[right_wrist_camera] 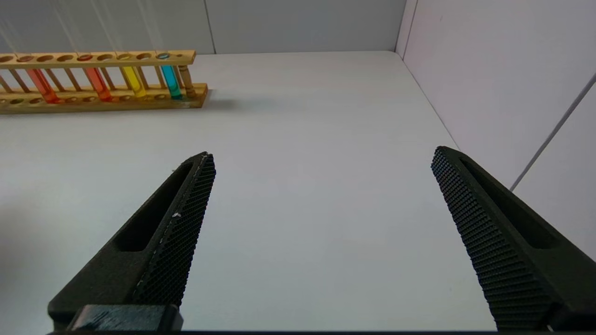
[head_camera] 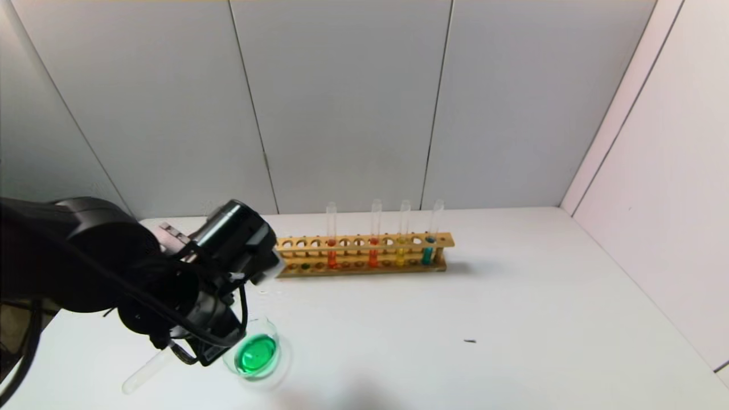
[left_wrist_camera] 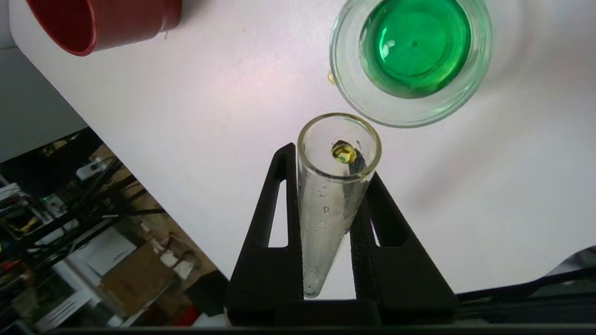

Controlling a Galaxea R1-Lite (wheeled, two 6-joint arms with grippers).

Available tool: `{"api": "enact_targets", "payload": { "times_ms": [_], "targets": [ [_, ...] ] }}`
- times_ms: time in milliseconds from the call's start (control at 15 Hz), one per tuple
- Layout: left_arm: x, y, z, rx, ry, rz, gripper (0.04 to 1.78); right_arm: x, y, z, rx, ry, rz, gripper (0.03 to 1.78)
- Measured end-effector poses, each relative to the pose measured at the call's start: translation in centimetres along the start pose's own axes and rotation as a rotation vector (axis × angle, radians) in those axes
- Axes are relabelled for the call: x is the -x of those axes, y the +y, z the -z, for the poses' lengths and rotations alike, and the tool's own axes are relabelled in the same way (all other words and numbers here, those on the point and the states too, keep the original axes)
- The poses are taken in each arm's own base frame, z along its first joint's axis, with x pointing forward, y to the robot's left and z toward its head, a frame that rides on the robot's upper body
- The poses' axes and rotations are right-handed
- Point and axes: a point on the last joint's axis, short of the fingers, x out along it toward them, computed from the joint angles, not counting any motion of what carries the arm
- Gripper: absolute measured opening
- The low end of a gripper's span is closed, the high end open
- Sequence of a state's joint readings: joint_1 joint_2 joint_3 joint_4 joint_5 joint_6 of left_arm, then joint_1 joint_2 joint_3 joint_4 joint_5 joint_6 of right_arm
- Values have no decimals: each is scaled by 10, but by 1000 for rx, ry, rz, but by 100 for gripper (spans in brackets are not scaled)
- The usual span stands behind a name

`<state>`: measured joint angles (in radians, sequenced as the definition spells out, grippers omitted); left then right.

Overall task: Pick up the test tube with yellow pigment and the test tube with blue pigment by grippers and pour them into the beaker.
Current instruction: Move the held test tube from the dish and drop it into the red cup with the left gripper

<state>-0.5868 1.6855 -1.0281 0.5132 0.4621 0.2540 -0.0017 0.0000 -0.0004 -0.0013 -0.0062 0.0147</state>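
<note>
Left gripper is clamped on an emptied test tube, both fingers pressed against the glass about mid-length. In the head view that tube is tilted steeply, long axis diagonal: rounded bottom out toward the table's near-left edge, mouth toward the beaker. Left wrist view looks straight down the bore: only a small yellowish drop sits near the rim, droplets cling to the inner wall, and the mouth is just beside the beaker rim, not over it; can't tell whether they touch. Beaker stands upright on the white table, front-left, holding green liquid. A dark-red cup is near it at the table's edge, wrist view only. Wooden rack sits toward the back of the table, long axis left-right, four tubes upright in it: two orange-red, then the test tube with yellow pigment, then the test tube with blue pigment at the rack's right end. Same order in the right wrist view, yellow next to blue. Right gripper is spread wide, nothing between its fingers, held level well above the table's near side, in front of the rack, well apart from it.
</note>
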Motion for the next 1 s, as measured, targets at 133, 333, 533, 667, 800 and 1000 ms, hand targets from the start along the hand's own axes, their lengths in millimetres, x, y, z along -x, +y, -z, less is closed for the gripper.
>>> {"api": "enact_targets", "payload": {
  "times_ms": [133, 333, 533, 667, 800, 1000],
  "targets": [
    [10, 16, 7, 82, -80, 13, 33, 0, 0, 0, 0, 0, 0, 170],
    [21, 39, 8, 213, -212, -29, 33, 0, 0, 0, 0, 0, 0, 170],
    [22, 63, 5, 328, -328, -107, 33, 0, 0, 0, -1, 0, 0, 170],
    [17, 76, 3, 386, -366, -146, 33, 0, 0, 0, -1, 0, 0, 170],
    [11, 92, -2, 445, -423, -194, 33, 0, 0, 0, 0, 0, 0, 170],
    [-3, 110, -16, 515, -523, -274, 33, 0, 0, 0, 0, 0, 0, 170]
  ]
}}
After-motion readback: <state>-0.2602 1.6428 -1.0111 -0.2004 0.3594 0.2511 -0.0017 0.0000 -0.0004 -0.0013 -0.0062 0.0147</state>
